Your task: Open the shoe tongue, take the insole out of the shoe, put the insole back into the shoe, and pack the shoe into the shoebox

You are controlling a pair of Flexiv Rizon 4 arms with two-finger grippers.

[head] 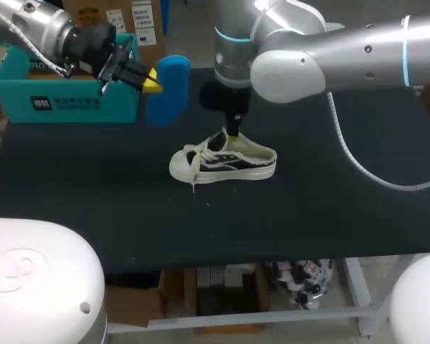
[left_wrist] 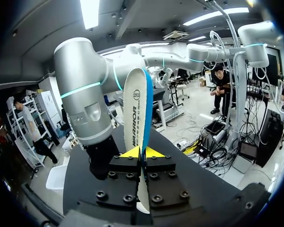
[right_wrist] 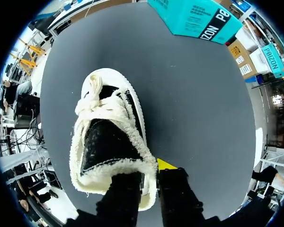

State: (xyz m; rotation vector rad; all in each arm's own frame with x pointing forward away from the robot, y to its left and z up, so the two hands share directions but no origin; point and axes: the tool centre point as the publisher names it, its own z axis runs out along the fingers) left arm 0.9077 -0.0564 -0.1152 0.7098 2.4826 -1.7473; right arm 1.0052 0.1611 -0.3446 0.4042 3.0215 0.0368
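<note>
Table: dark, under both arms.
Shoebox: teal, far left, awaiting the shoe.
Shoe: centre, toe left; right gripper closing on its heel wall, apparently to steady it.
Insole: blue, aloft beside shoebox, pinched by left gripper, seemingly ready for reinsertion.

A counter with a flat, matte black top spans nearly the whole head view. Beneath the counter's front edge runs a pale metal frame, with one leg at its right end.
</note>
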